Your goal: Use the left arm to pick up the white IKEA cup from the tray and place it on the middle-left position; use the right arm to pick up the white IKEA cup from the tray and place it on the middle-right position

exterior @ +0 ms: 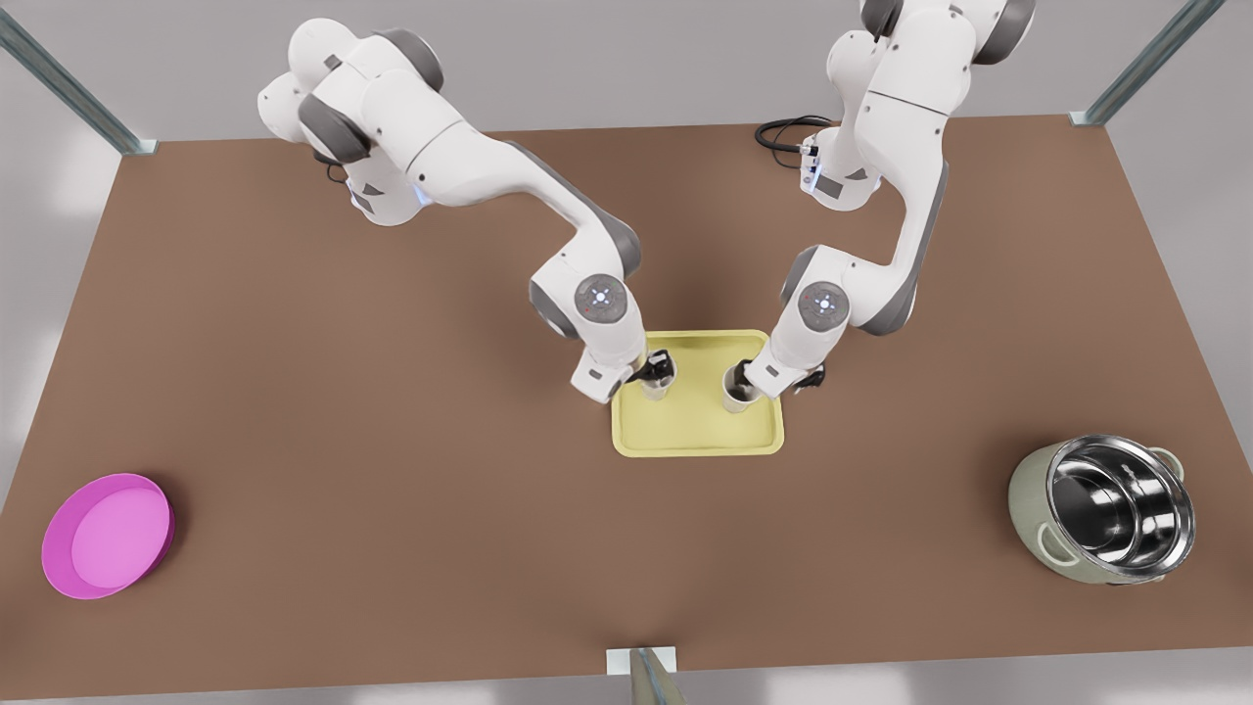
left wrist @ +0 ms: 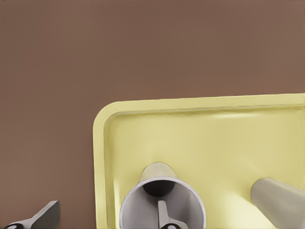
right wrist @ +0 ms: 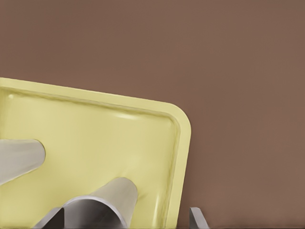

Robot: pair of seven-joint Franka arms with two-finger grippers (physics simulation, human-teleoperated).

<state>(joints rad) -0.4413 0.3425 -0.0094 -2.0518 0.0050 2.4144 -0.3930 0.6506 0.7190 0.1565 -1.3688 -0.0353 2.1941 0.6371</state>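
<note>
Straddling 2 cups [exterior: 656,386] on tray [exterior: 700,441], left fingers [left wrist: 45,215], right fingers [right wrist: 196,217] apart, dish [exterior: 108,537], pot [exterior: 1106,509] distant

Tray [exterior: 697,436] sits mid-table, both arms crowded over its far half. Left gripper [exterior: 654,370] at the cup [exterior: 656,384] on the front view's left, one finger inside the cup, one outside the tray rim. Right gripper [exterior: 746,377] at the other cup [exterior: 736,395]. Narrow gap between the cups. Bare tabletop [exterior: 392,411] on both sides of tray. Magenta dish [exterior: 108,536] and steel pot [exterior: 1106,509] well apart from tray, near corners.
</note>
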